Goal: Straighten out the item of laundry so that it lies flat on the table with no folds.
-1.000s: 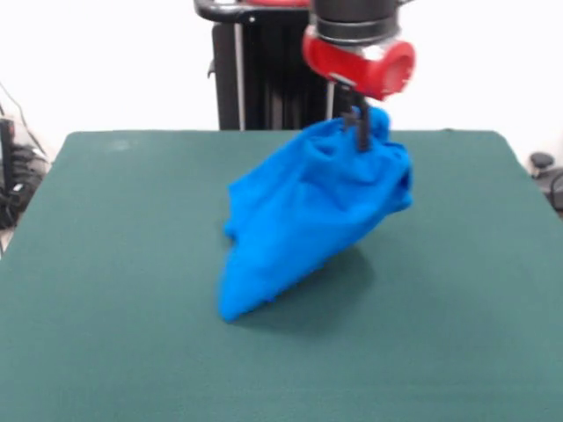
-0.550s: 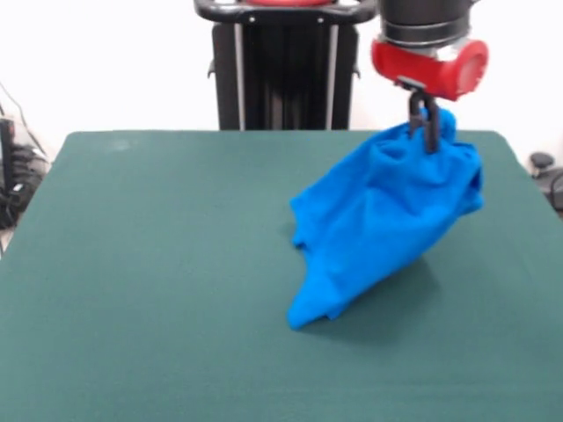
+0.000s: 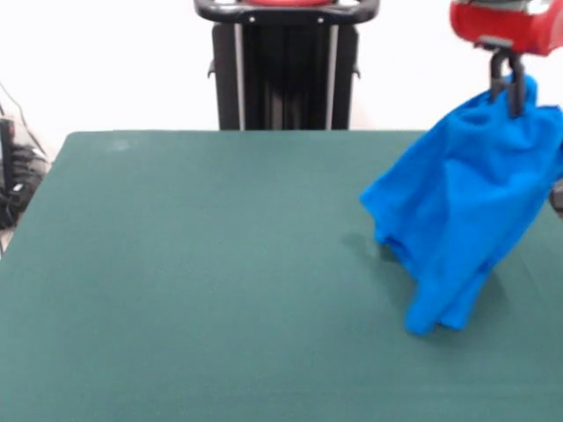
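- While my end effector [image 3: 510,88] hangs at about two o'clock in the front view, its dark fingers are pinched onto the top of the blue T-shirt [image 3: 462,211], gripping a bunch of cloth.
- My red wrist housing [image 3: 508,25] sits just above the fingers, cut by the top edge of the view.
- The T-shirt hangs from my grip as a crumpled, tapering bundle, widest near the top and narrowing toward its lower end at about four o'clock.
- That lower tip touches the bench [image 3: 193,281], while the rest of the cloth is lifted clear of the surface.
- The shirt's right side runs out past the three o'clock edge of the view, so I cannot tell how far it extends.
- No print or lettering shows on the folds facing the camera.
- The bench's dark green top spreads from nine o'clock across the centre.
- My black pedestal [image 3: 286,61] stands at twelve o'clock, behind the bench's far edge.
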Robot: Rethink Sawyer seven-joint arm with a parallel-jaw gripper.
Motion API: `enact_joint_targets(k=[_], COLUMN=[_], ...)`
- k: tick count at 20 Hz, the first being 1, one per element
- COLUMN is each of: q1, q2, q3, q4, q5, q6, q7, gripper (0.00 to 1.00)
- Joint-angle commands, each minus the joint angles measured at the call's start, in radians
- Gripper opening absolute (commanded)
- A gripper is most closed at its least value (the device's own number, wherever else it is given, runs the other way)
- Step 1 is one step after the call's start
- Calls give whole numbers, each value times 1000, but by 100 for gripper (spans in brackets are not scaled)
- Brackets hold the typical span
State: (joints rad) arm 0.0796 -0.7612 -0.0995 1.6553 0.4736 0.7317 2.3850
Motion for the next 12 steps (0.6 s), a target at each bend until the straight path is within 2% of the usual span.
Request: enact_joint_targets(k=[1,2,4,7,9,12], q1=[18,7,-38,-124,-192,-300], q2=[-63,-73,-69,-16,10,24], q3=[41,39,25,-19,-4,67], q4=[64,74,61,-26,-32,24], q5=[85,91,66,-54,-85,-52], q6=[243,288,453,710,778,872], q7=[336,344,365,353,267,119], gripper=[0,0,0,0,0,0])
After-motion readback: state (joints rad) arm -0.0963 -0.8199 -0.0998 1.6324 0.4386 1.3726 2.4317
